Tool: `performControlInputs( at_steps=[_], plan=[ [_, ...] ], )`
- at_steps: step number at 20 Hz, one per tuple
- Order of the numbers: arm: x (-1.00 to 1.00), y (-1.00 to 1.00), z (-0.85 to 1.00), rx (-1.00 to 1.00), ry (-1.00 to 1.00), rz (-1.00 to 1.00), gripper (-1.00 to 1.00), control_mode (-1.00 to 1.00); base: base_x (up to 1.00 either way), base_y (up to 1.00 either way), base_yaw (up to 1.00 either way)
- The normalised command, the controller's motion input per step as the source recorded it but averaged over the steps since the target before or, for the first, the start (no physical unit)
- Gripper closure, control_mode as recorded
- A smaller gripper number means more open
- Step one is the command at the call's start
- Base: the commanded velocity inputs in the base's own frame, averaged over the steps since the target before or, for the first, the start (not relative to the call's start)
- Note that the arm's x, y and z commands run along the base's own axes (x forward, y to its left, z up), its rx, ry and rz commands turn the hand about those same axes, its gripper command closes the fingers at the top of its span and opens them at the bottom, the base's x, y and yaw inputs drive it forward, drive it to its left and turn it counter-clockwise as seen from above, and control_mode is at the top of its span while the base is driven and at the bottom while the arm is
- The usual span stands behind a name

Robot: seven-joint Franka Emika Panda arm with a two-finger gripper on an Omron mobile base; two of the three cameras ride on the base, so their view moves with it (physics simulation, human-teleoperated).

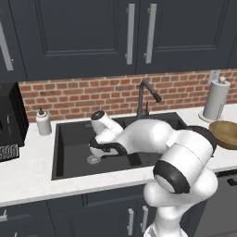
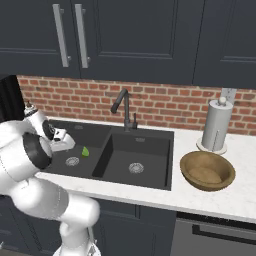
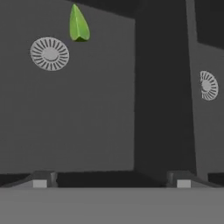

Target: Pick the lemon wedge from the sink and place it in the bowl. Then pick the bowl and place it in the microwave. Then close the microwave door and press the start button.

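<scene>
The lemon wedge (image 3: 78, 24) is lying just beside the sink (image 2: 165, 150) drain; being tiny, light and slick, it wants pinching across its flat faces. The end effector (image 3: 111, 181) is hovering spread wide, empty.

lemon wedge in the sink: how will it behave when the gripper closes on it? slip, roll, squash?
The lemon wedge is tiny beside the drain, so probably very light and easily nudged. Its tapered, pointed shape suggests it could squirt out of a pinch rather than roll. It lies on the smooth flat floor of the sink, so a push would likely slide it.
</scene>
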Motion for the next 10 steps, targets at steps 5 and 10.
performControlInputs(
  at_steps=[5,10],
  plan=[
    [1.00,0.00,-0.56,-0.17,0.04,0.00,-1.00,-1.00,0.00,0.00,0.00],
    [0.86,0.15,-0.55,-0.10,0.00,0.00,-1.00,-1.00,0.00,0.00,0.00]
  ],
)
